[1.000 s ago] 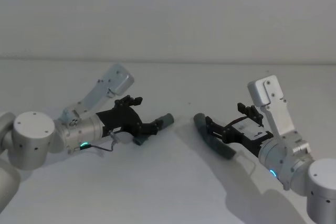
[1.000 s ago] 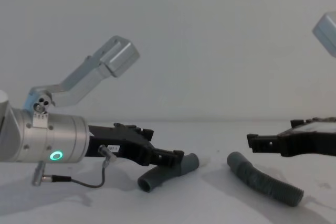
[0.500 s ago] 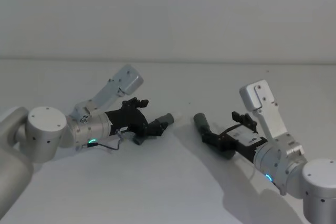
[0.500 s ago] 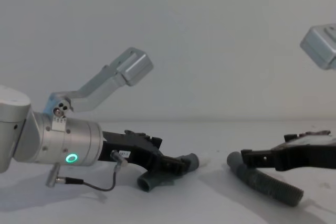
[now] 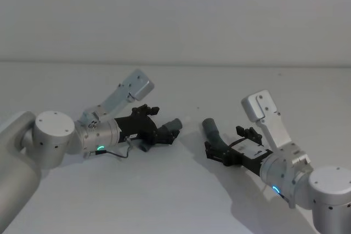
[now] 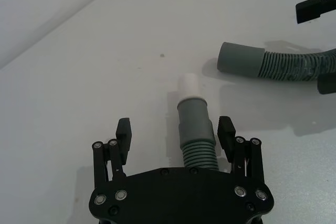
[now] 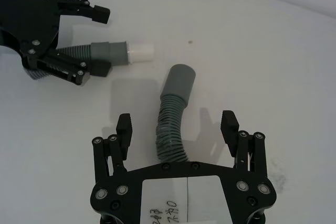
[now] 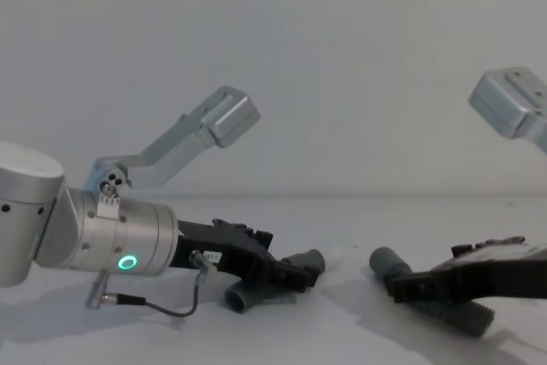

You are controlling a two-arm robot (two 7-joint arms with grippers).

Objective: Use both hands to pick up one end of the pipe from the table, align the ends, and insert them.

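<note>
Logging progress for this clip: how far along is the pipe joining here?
Done: the left gripper straddles the short hose, the right gripper the long hose, both open. In hand: the grasp, not yet closed. Remaining: lifting off the table, aligning, inserting the white tip.

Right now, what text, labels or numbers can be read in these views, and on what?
White label on the right gripper: handwritten marks, sideways and cut off, not legible.
Small white sticker on the left gripper: too small to read.
No other text.
</note>
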